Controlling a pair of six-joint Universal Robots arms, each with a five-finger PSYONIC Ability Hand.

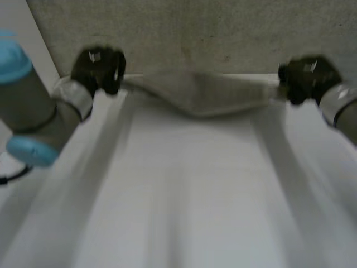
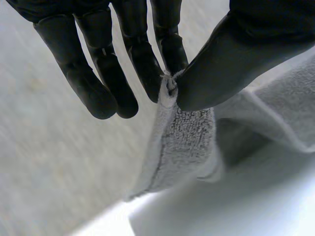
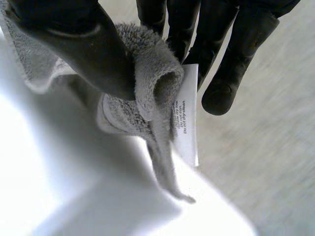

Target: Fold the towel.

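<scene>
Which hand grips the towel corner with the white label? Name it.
The right hand pinches the towel corner where the white label hangs; the left hand pinches a plain corner.

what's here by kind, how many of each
towel: 1
hands: 2, left hand and right hand, each pinching one end of the towel
label on the towel: 1
table: 1
total: 5
</scene>
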